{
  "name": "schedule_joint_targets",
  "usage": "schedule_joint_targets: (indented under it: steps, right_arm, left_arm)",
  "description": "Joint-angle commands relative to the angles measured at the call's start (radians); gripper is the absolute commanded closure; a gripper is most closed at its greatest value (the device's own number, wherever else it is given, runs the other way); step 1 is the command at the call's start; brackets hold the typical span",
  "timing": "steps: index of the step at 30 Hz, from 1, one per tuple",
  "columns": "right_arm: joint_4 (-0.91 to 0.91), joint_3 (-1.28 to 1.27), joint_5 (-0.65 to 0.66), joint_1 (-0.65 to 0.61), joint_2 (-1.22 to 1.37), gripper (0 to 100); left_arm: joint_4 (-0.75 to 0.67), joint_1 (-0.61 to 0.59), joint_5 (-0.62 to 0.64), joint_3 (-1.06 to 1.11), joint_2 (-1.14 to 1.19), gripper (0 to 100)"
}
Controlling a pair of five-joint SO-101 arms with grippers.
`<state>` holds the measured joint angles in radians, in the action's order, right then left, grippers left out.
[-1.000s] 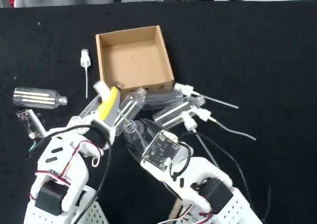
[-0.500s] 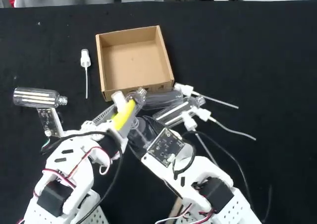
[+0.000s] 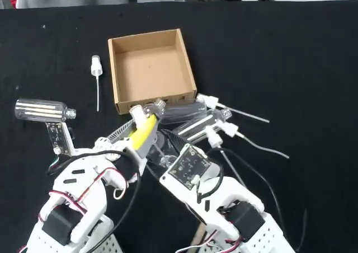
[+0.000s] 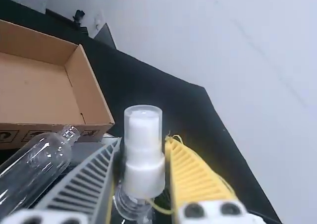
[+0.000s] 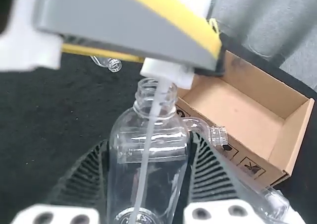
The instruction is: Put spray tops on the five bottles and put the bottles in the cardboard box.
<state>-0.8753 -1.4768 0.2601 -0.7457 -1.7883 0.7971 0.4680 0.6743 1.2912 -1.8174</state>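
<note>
My left gripper (image 4: 142,157) is shut on a white spray top (image 4: 143,127), between its grey and yellow fingers. The top's thin tube hangs down inside a clear bottle (image 5: 163,135), and its collar sits just above the bottle's neck. My right gripper (image 5: 148,152) is shut on that bottle, which stands upright. In the high view both grippers meet just in front of the cardboard box (image 3: 116,74), the left gripper (image 3: 140,125) over the right gripper (image 3: 161,149). The box holds nothing.
Two bottles (image 3: 184,111) (image 3: 198,127) lie at the box's front right, with three spray tops (image 3: 208,101) (image 3: 224,129) and their long tubes. Another bottle (image 3: 42,110) lies at far left. A loose spray top (image 3: 96,68) lies left of the box.
My left gripper has swung right with the spray top, from left of the held bottle to above its neck. The right arm has shifted slightly.
</note>
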Motion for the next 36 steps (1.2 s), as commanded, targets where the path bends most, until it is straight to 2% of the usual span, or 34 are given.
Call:
schedule_joint_targets:
  steps: [1, 4, 6, 10, 17, 23, 29, 36]
  right_arm:
    - [0.031, 0.005, -0.008, 0.038, -0.007, 98.7]
    - [0.031, 0.005, -0.008, 0.038, -0.007, 98.7]
    - [0.032, 0.005, -0.008, 0.038, -0.007, 98.7]
    - [0.032, 0.005, -0.009, 0.040, -0.007, 98.7]
    - [0.069, -0.028, -0.008, 0.040, -0.007, 98.7]
    - [0.069, -0.030, -0.008, 0.040, -0.007, 98.7]
    - [0.069, -0.031, -0.008, 0.040, -0.007, 98.7]
    - [0.069, -0.031, -0.008, 0.040, -0.007, 98.7]
  left_arm:
    - [0.012, 0.028, -0.008, -0.021, -0.008, 88]
    - [0.087, 0.028, -0.002, -0.054, -0.008, 74]
    - [0.130, 0.028, 0.000, -0.085, -0.008, 70]
    - [0.167, 0.019, 0.000, -0.134, -0.008, 70]
    - [0.144, 0.007, 0.028, -0.151, -0.009, 70]
    - [0.115, -0.125, 0.064, -0.165, -0.009, 70]
    - [0.115, -0.194, 0.077, -0.166, -0.009, 70]
    - [0.115, -0.361, 0.120, -0.157, -0.009, 70]
